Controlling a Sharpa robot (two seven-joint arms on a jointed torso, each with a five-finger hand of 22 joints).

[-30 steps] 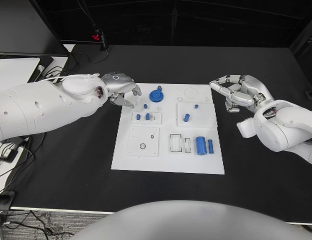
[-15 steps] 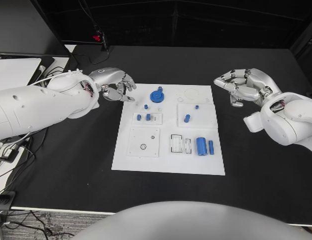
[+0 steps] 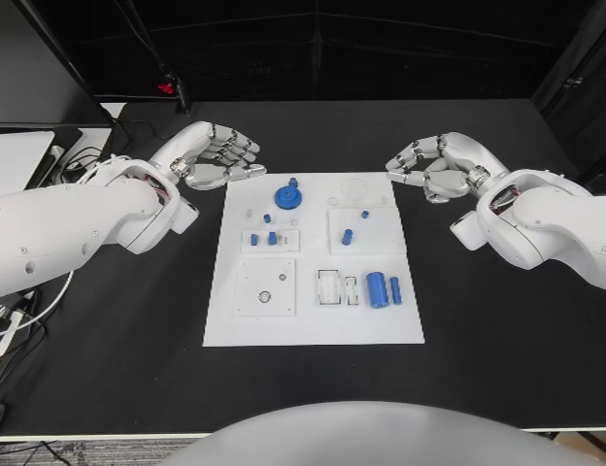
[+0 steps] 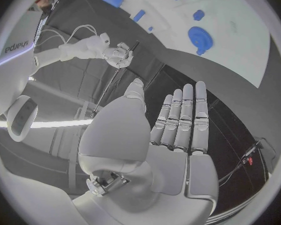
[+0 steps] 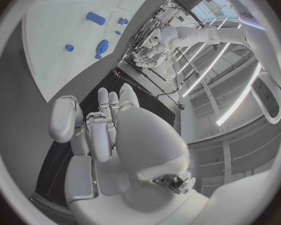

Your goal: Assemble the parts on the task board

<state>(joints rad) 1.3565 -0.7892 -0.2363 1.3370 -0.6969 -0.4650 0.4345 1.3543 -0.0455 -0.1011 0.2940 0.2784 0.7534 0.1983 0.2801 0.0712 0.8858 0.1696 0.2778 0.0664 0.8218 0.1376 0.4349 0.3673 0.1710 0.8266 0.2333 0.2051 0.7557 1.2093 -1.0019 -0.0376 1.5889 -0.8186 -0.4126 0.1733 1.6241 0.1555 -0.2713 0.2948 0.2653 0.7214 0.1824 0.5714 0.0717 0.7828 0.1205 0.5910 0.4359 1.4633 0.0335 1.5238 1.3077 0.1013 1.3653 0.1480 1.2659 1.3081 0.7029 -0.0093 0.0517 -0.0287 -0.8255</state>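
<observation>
Here the left hand (image 3: 217, 155) sits off the board's (image 3: 240, 325) far-left corner, at about 10 o'clock from the board's centre, apart from the plate. In the head view its fingers (image 3: 236, 151) look curled toward the palm; in the left wrist view the same hand (image 4: 172, 135) shows its fingers straight and side by side. It grasps nothing; the left wrist view shows that it is released.

The right hand (image 3: 439, 167) sits off the far-right corner, at about 2 o'clock, also apart from the plate. Its fingers (image 3: 413, 160) are bent inward and the palm is empty; the right wrist view shows the hand (image 5: 109, 130) with bent fingers and nothing between them. Read it as clenched on nothing.

The board is a white rectangular plate at the table's (image 3: 93, 369) centre, long axis running away from the robot. It carries several raised square tiles and outlined recesses.

Parts on the board:
- Blue disc (image 3: 289, 196) with a short stub, at 11 o'clock, nearest the left hand.
- Three small blue pieces (image 3: 273, 237) in a triangle, at 9 o'clock.
- Small blue peg (image 3: 348, 236) on a square tile, at 1 o'clock; a smaller piece (image 3: 365, 215) just beyond it.
- Large blue cylinder (image 3: 376, 289) lying at 4 o'clock, with a slim blue rod (image 3: 395, 290) just beside it.
</observation>
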